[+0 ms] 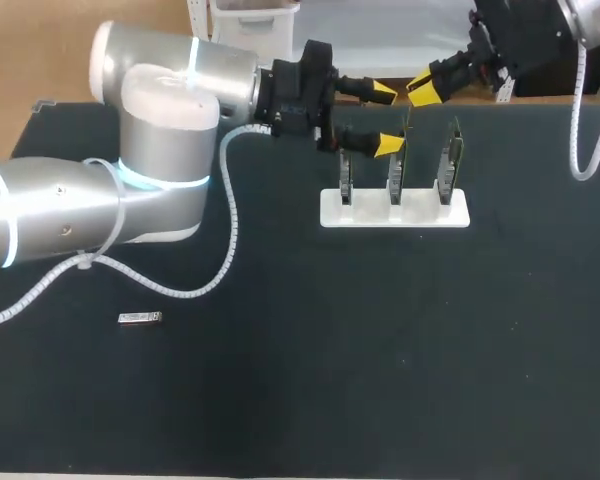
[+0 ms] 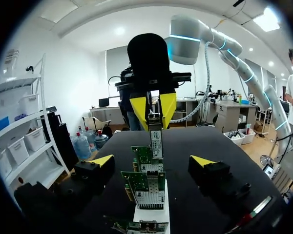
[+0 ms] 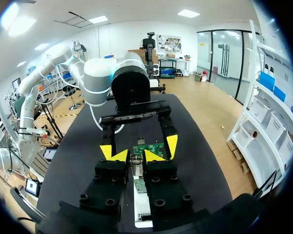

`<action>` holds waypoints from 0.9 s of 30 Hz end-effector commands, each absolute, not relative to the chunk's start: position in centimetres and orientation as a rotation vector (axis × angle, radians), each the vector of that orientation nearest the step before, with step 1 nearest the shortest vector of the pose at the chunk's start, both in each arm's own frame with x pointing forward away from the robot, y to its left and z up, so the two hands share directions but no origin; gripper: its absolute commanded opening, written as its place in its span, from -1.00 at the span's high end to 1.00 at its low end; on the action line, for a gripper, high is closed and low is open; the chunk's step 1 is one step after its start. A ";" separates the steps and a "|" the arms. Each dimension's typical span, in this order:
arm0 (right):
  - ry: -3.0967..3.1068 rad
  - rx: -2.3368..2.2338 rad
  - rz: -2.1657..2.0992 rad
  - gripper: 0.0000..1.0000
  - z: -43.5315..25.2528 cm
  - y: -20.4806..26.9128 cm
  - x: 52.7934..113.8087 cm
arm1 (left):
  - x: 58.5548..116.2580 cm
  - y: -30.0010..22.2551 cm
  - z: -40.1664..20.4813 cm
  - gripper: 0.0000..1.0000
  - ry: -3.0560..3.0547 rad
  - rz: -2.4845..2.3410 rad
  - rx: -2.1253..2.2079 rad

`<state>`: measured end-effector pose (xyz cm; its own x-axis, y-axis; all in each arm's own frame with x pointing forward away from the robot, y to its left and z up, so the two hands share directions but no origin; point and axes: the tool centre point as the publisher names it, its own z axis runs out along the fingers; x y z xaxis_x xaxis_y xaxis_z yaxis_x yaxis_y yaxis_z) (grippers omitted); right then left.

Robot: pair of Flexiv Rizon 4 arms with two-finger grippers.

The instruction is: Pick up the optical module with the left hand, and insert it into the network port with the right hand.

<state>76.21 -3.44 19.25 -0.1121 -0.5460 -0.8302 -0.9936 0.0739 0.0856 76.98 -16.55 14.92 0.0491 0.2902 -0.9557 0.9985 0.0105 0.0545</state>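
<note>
Right jaws grip the optical module above the middle network card; left jaws open. Insertion step: you align it, then press straight in.

- Apart from the "intel" logo, no text, number or sign can be read in any of the three views.
- Left wrist view: the optical module in the right gripper carries a pale label with a small bluish mark. The rest of its print is too small to make out.
- Right wrist view: the green card just ahead of the gripper shows only tiny board markings, none legible.
</note>
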 end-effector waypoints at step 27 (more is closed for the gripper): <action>1.713 -1.528 0.928 1.00 19.1 -3.8 76.3 | 76.2 -15.9 12.8 -1.00 1.597 -0.956 1.576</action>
<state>76.27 -3.69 19.15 -0.1068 -0.5341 -0.8386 -0.9942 0.0697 0.0823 75.72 -15.61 12.62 -0.0259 0.4824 -0.8756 0.9996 0.0004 -0.0294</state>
